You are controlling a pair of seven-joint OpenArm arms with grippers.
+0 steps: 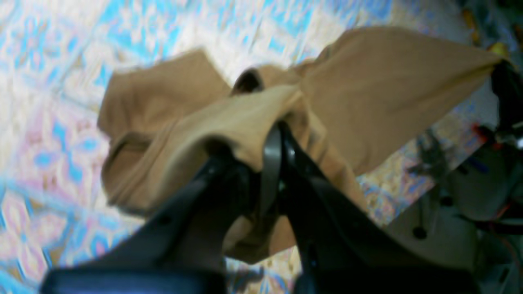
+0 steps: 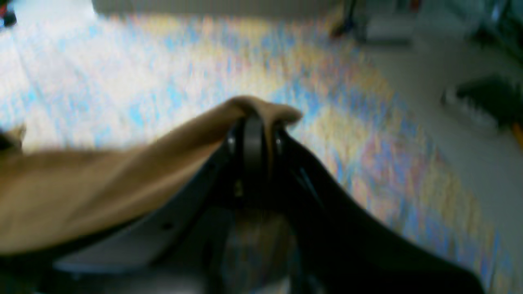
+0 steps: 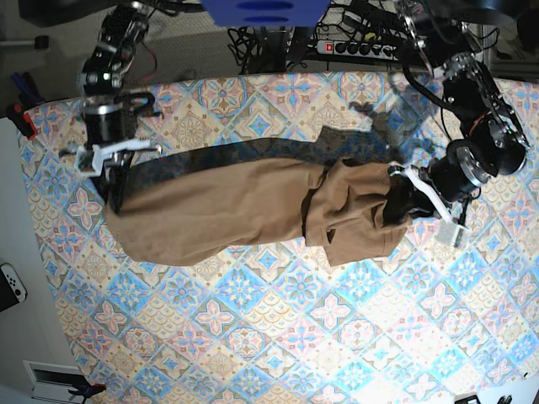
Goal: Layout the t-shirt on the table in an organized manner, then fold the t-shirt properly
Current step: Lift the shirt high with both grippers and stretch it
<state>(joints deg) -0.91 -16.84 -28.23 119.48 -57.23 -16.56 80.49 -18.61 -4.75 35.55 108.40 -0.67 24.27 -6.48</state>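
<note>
From my remote seat, the base view looks straight down on the table (image 3: 253, 337), covered in a cloth of diamond tiles with blue, pink and cream flowers. The t-shirt (image 3: 227, 210), plain tan, is stretched in a long band across the table's middle, strung between my two grippers and casting a dark shadow on the cloth just behind it.

My left gripper (image 3: 402, 200) sits at the right end of that band in the base view. Its jaws are closed tight on a bunch of the fabric. In the left wrist view the black fingers (image 1: 282, 163) meet at a point with tan cloth draped over and around them; beyond the jaws the shirt fans out into a broad flap on one side and a crumpled, folded mass on the other, with a dark opening in the cloth just past the fingertips. This view is blurred, so I cannot make out which part of the shirt is pinched.

My right gripper (image 3: 114, 172) is at the opposite end of the band, near the table's far left edge in the base view. Its jaws are also clamped together on the shirt. In the right wrist view a small hump of tan fabric sits over the fingertips (image 2: 253, 134), and the rest of the cloth runs away to one side of the jaws. The patterned table lies blurred beyond.
</note>
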